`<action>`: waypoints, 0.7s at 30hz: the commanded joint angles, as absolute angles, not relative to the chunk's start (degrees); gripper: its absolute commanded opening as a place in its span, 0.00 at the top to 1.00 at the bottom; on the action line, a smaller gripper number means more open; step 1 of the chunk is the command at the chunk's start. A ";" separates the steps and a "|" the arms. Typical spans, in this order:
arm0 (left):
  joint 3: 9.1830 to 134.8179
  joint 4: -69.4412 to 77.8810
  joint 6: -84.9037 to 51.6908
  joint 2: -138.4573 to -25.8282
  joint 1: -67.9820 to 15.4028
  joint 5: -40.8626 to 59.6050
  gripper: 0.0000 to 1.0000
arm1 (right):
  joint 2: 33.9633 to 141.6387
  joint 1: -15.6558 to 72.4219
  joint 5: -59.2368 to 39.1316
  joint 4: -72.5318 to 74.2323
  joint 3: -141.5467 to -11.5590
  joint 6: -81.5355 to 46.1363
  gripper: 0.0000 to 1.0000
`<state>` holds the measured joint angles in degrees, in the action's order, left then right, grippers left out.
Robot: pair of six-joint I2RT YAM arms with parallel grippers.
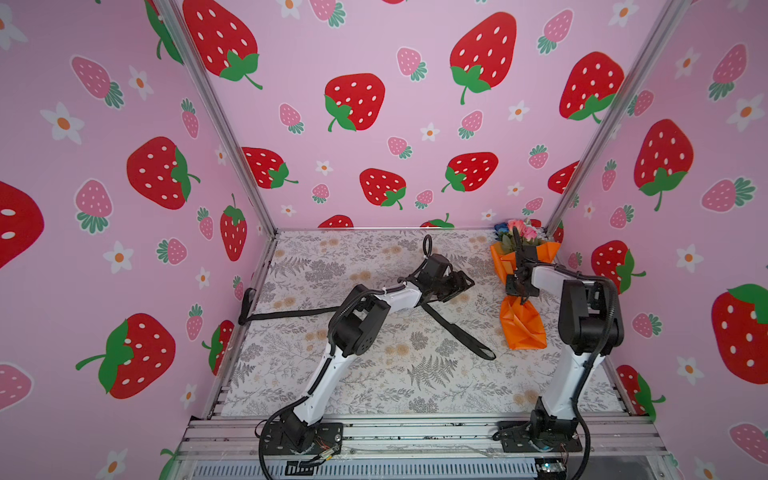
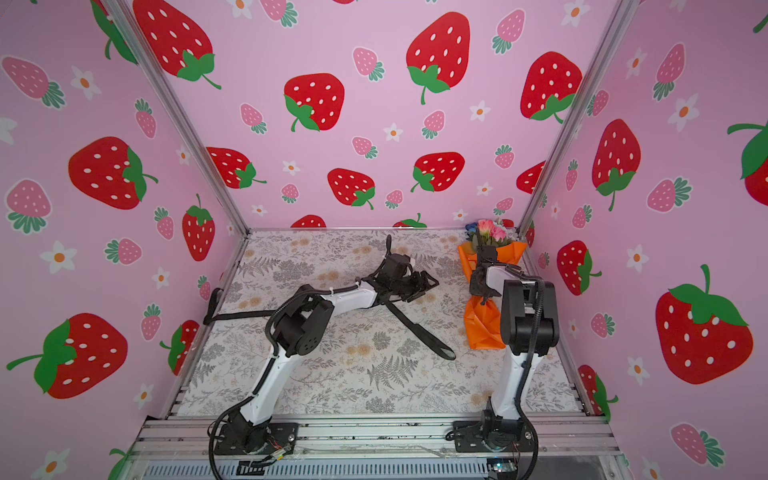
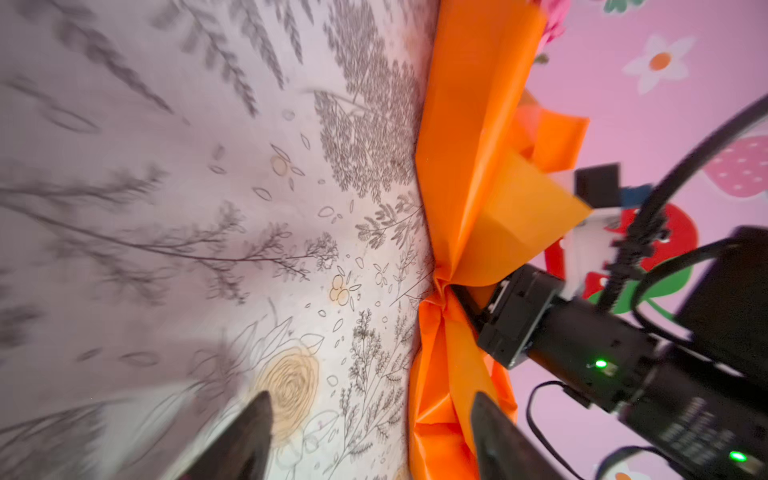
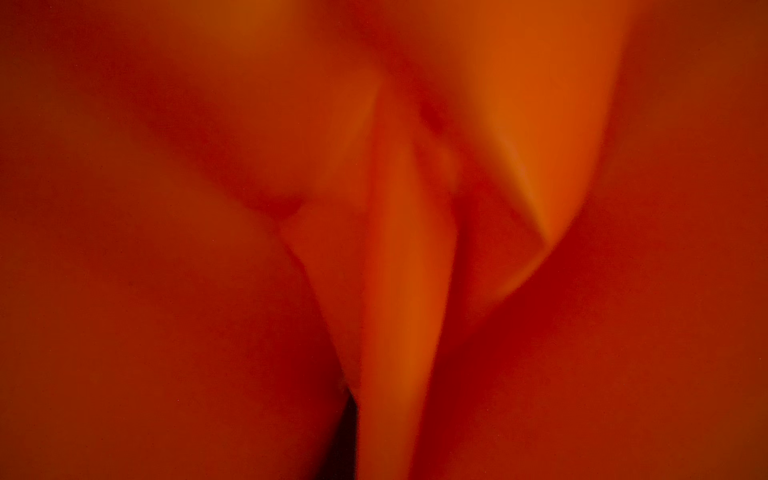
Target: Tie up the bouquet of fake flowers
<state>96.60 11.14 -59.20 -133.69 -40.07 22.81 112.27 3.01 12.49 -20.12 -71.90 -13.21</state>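
Note:
The bouquet of fake flowers (image 1: pixel 523 326) lies at the back right of the table in both top views, wrapped in orange paper (image 2: pixel 482 328). Its pink and blue blooms (image 1: pixel 519 230) point at the back wall. My right gripper (image 1: pixel 519 293) comes down on the wrap's narrow waist and is shut on it; the left wrist view shows its dark fingers (image 3: pixel 467 305) at the gathered paper. Orange paper (image 4: pixel 399 270) fills the right wrist view and hides the jaws. My left gripper (image 1: pixel 466 285) hovers open just left of the bouquet, fingertips (image 3: pixel 488 428) wide apart and empty.
A long black ribbon (image 1: pixel 457 332) lies across the floral tablecloth (image 1: pixel 374 374), from the left wall under my left arm to a free end near the bouquet's foot. Pink strawberry walls close in the table on three sides; the bouquet sits near the right one.

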 commanded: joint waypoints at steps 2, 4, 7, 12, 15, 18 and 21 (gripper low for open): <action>88.58 13.63 -54.98 -123.87 -38.49 17.95 0.00 | 107.54 2.81 8.04 -23.90 -67.21 -13.42 1.00; 83.89 13.71 -53.49 -119.40 -37.58 16.35 0.01 | 103.61 2.85 5.70 -22.27 -65.51 -14.57 1.00; 77.68 12.91 -51.75 -113.98 -36.36 14.34 0.01 | 97.77 3.36 2.95 -20.40 -63.20 -16.39 1.00; 73.48 3.37 -46.75 -108.42 -35.37 10.66 0.05 | 88.76 3.82 1.60 -19.42 -60.84 -18.92 1.00; 75.37 -7.10 -43.54 -108.63 -36.09 8.79 0.09 | 83.81 3.85 1.80 -20.38 -60.97 -19.42 1.00; 74.09 -8.73 -44.28 -108.83 -37.80 6.31 0.12 | 79.99 3.84 2.28 -21.85 -61.56 -19.42 1.00; 73.30 -8.25 -46.23 -109.53 -39.43 3.55 0.17 | 77.21 3.85 1.47 -22.50 -61.61 -19.50 1.00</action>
